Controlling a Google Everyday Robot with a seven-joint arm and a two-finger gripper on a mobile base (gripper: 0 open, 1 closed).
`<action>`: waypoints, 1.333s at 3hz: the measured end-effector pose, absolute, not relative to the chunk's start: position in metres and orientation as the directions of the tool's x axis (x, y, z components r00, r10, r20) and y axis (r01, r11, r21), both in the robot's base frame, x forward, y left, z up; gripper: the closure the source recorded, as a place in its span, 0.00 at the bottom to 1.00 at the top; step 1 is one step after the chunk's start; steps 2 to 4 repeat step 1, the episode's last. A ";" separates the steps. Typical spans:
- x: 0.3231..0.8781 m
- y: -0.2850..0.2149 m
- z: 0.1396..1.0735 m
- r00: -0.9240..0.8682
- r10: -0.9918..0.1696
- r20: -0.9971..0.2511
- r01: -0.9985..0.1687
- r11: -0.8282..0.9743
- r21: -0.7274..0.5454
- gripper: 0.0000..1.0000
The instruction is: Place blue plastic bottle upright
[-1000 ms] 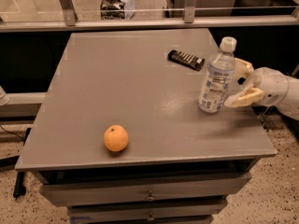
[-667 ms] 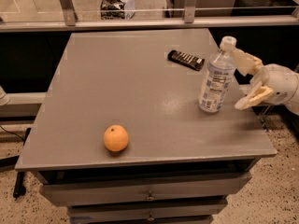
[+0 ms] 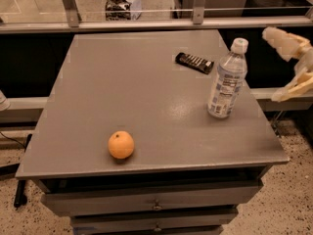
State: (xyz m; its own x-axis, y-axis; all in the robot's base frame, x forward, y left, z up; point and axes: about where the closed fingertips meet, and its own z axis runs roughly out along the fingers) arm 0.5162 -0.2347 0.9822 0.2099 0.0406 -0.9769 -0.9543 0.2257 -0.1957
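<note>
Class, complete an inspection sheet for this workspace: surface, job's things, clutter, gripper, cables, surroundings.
Surface: grey table, drawers beneath.
Job's things: blue plastic bottle standing upright near the right edge, cap on.
Clutter: orange near the front edge; dark packet behind the bottle, apart from it.
Gripper: gripper open, off the table's right side, not touching the bottle.
Cables: thin dark cable on the floor, left.
Surroundings: metal rail behind; speckled floor.
</note>
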 end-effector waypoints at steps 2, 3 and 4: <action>0.517 -0.237 0.989 0.223 0.042 -0.974 -0.950 0.234 -0.208 0.00; 0.517 -0.237 0.989 0.223 0.042 -0.974 -0.950 0.234 -0.208 0.00; 0.517 -0.237 0.989 0.223 0.042 -0.974 -0.950 0.234 -0.208 0.00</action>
